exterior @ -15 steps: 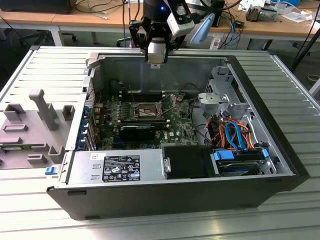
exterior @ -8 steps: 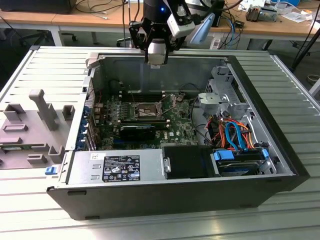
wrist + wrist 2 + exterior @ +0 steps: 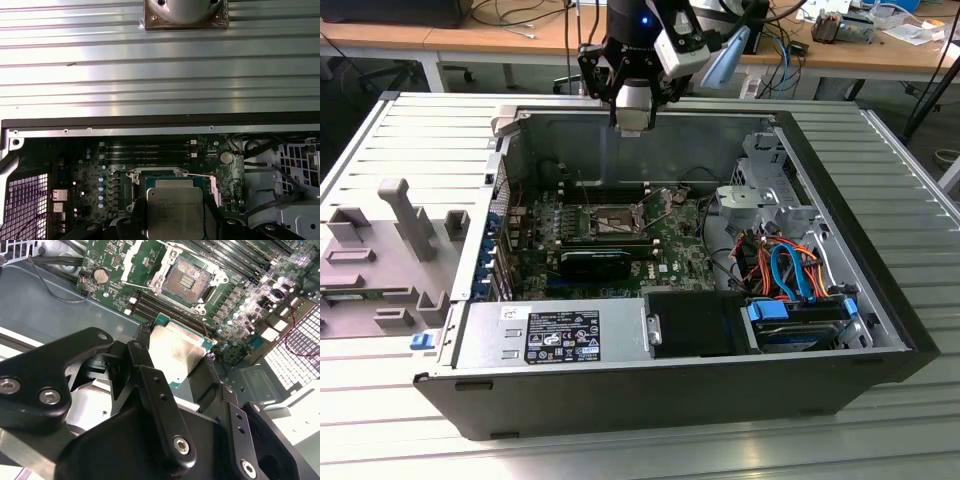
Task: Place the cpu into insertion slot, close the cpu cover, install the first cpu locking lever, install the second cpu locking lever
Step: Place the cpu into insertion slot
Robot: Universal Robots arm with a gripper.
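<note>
One cpu, clamped by its edges in the gripper and kept flat, presumably to drop squarely in, hangs above the case, at twelve o'clock from the bare slot in the exterior view, nothing seated yet.

Ribbed silvery table: open black computer case lies on its side mid-table; grey moulded fixture tray at exterior view's left, just beside case
</note>
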